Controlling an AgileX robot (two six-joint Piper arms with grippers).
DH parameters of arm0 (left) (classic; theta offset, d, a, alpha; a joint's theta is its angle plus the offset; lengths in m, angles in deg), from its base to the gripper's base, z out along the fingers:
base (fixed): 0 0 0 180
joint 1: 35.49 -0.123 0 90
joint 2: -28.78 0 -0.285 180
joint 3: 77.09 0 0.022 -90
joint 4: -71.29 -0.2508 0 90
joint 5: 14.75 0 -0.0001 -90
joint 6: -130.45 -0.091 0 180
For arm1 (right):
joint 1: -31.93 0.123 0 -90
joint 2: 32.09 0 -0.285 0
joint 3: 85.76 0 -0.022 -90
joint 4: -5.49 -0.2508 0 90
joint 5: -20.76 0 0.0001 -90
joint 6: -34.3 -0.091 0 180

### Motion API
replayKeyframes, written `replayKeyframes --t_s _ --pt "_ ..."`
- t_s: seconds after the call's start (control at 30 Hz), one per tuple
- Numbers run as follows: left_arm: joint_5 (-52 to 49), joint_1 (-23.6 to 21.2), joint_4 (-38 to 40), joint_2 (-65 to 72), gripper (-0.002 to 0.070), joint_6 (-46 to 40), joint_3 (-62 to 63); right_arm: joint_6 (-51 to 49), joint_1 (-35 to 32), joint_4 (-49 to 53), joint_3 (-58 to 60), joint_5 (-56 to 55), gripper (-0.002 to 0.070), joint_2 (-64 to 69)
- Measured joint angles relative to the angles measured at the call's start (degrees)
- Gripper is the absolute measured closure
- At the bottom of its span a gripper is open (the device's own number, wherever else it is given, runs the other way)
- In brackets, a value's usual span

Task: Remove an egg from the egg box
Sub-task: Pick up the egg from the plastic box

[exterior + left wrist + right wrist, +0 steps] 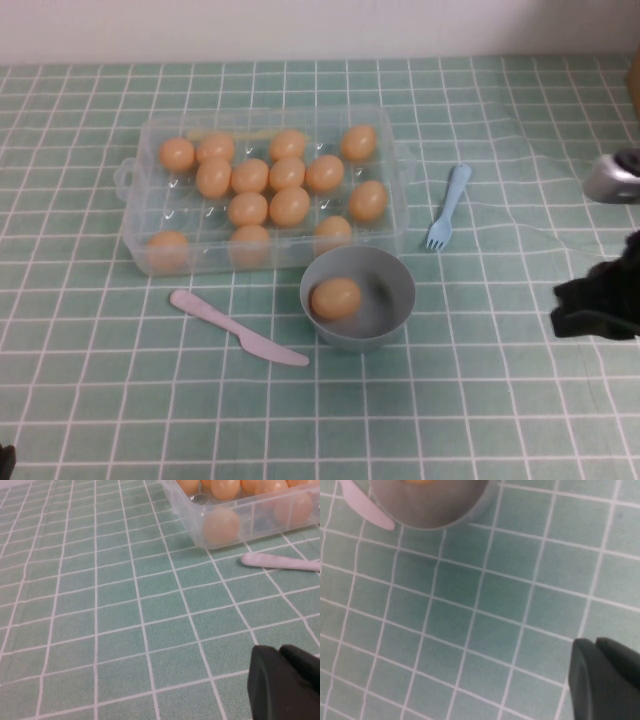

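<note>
The clear plastic egg box (404,185) stands at the middle left of the table, with several orange-tan eggs (289,206) in its cups. One egg (336,298) lies in the grey bowl (385,325) just in front of the box. My right gripper (575,305) is at the right edge, well right of the bowl. It is shut and holds nothing, and so it looks in the right wrist view (596,643) too. My left gripper (280,653) hovers low over the cloth near the table's front left corner, shut and empty. The box corner (260,517) lies ahead of it.
A pink plastic knife (237,327) lies left of the bowl. A blue fork (447,207) lies right of the box. A silver-grey part (612,178) shows at the right edge. A green checked cloth (480,420) covers the table.
</note>
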Motion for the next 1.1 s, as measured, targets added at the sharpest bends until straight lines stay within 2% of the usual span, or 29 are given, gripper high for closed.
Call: replayKeyframes --t_s 0.13,0.33,0.53,0.67,0.87,1.1 --pt "0.0 0.0 0.0 0.0 0.0678 0.0 0.0 -5.34 8.81 4.89 -8.16 0.33 0.0694 6.88" --pt "0.0 0.0 0.0 0.0 0.0678 0.0 0.0 -8.09 17.41 7.75 -22.57 2.41 0.0694 18.42" --pt "0.0 0.0 0.0 0.0 0.0678 0.0 0.0 -8.47 21.28 9.24 -36.47 5.47 0.0688 29.01" --pt "0.0 0.0 0.0 0.0 0.0678 0.0 0.0 -11.9 21.65 12.09 -45.94 10.28 0.0655 35.5" --pt "0.0 0.0 0.0 0.0 0.0678 0.0 0.0 -18.0 21.65 17.74 -57.41 15.75 0.0521 42.78" --pt "0.0 0.0 0.0 0.0 0.0678 0.0 0.0 -20.59 21.65 16.46 -64.49 17.08 0.0274 48.35"
